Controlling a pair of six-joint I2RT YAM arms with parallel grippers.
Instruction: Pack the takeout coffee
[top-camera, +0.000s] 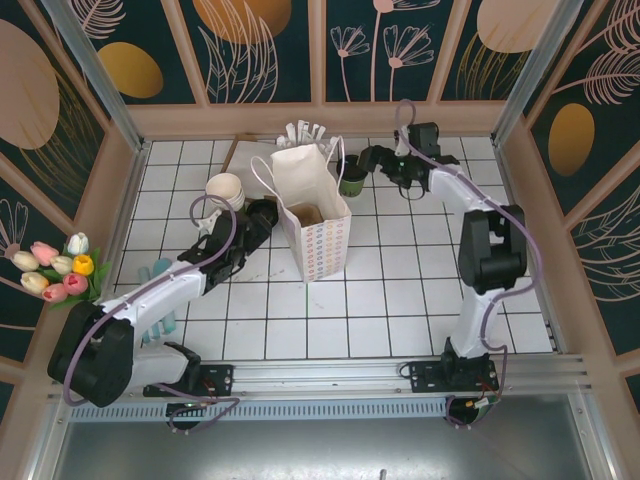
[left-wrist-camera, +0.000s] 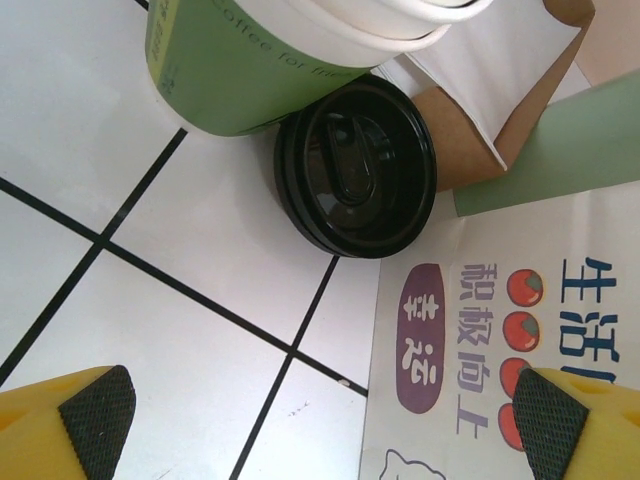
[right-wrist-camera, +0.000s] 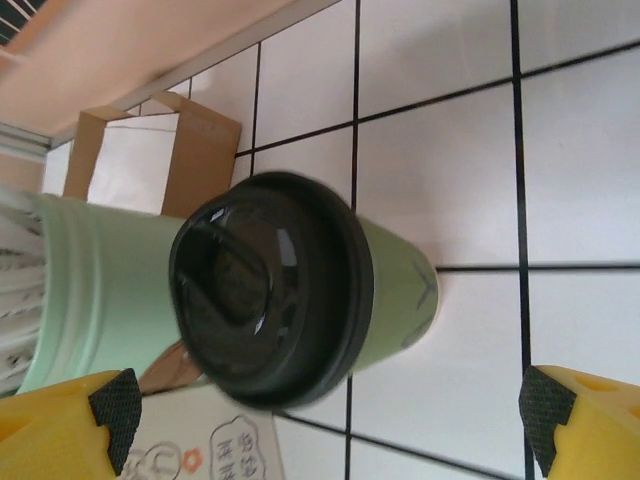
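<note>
1. The takeout coffee (top-camera: 352, 180) stands upright on the counter (top-camera: 400, 300), just beside the paper bag (top-camera: 315, 235) and close to the straw holder (right-wrist-camera: 90, 280). It is not yet packed.
2. The right pincer (right-wrist-camera: 330, 410) faces the cup with its fingers spread wide and nothing held. The left pincer (left-wrist-camera: 320, 410) is also apart and empty, on the bag's other side.
3. With so little room, a closing finger could catch the straw holder or push the bag instead of the cup.
4. Squeezing a paper cup too hard may buckle it and pop the black lid.
5. The bag looks light and tall, so a cup clipping its rim or handles could tip it.
</note>
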